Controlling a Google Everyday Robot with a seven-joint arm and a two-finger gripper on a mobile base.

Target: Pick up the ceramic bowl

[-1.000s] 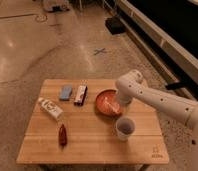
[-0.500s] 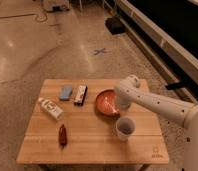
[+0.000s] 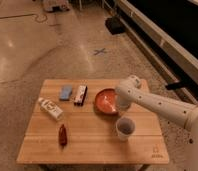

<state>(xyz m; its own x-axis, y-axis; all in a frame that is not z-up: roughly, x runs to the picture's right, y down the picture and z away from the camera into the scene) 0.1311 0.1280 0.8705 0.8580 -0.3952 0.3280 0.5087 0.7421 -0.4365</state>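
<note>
Orange-red ceramic bowl (image 3: pixel 106 100) sits on the wooden table (image 3: pixel 92 145), right of center toward the far edge. The gripper (image 3: pixel 121 103) is down at the bowl's right rim, mostly hidden by the white arm (image 3: pixel 157 104). Small whitish cup (image 3: pixel 125 128) stands just in front of the bowl. Left of the bowl: dark packet (image 3: pixel 80 94), blue packet (image 3: pixel 66 92), lying bottle (image 3: pixel 51 108), red item (image 3: pixel 63 135) near the front.
</note>
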